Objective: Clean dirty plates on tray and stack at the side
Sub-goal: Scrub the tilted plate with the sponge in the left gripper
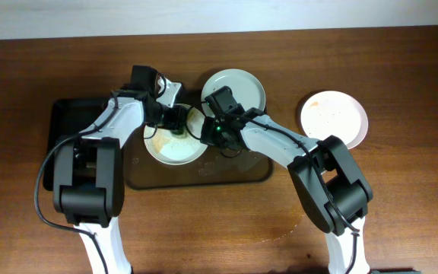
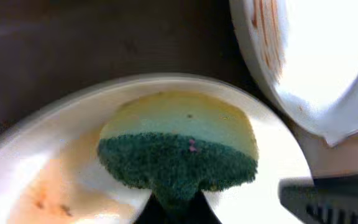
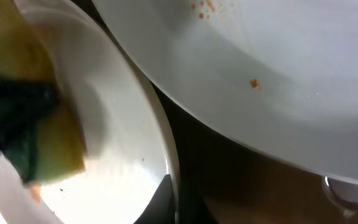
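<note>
A smeared white plate [image 1: 175, 146] sits on the brown translucent tray [image 1: 204, 173]. My left gripper [image 1: 175, 120] is shut on a yellow-and-green sponge [image 2: 179, 149] and presses it into this plate [image 2: 48, 168], which carries orange smears. My right gripper [image 1: 210, 134] is shut on the plate's right rim [image 3: 171, 186]; the sponge [image 3: 36, 137] shows in that view too. A pale green plate [image 1: 238, 87] lies just behind, at the tray's back edge, with small specks [image 3: 278, 74] and a smeared rim [image 2: 316, 56]. A third smeared plate [image 1: 334, 119] lies on the table to the right.
A smaller black tray [image 1: 63, 120] lies left of the brown tray, partly under my left arm. The table's far edge [image 1: 219, 30] runs along the top of the overhead view.
</note>
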You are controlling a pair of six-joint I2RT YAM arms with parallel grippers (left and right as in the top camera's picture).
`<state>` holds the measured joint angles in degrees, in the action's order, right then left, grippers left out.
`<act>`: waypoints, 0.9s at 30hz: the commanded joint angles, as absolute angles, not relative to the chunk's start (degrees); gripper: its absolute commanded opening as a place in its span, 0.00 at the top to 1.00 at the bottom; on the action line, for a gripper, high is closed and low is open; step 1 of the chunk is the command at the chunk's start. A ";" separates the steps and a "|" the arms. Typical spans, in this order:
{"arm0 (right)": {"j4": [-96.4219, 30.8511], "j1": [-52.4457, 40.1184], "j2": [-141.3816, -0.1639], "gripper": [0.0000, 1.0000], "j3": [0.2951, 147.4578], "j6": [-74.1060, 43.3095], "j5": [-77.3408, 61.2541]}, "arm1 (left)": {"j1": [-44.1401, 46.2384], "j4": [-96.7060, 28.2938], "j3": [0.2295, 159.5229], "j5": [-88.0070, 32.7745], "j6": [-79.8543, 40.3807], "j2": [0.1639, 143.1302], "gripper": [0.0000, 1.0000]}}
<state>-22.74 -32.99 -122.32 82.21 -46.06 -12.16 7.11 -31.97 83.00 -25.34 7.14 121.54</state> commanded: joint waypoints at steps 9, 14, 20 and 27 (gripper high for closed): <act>-22.74 -33.30 -123.59 0.96 82.48 -44.80 -13.58 | 7.25 -50.70 83.18 -6.90 -3.84 122.76 0.99; -22.31 -33.30 -123.59 0.96 82.48 -44.51 -14.44 | 7.25 -52.90 83.26 -30.89 2.63 122.78 0.99; -22.31 -33.30 -123.59 0.96 82.48 -44.34 -14.61 | 7.25 -42.92 83.26 -24.71 -3.81 122.78 0.99; -22.55 -33.30 -123.59 0.96 82.46 -43.72 -14.63 | 7.25 -37.01 83.33 6.94 -12.03 122.76 0.99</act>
<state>-22.26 -33.56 -122.54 82.24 -44.60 -14.50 7.60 -33.36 84.03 -10.90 -6.52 121.58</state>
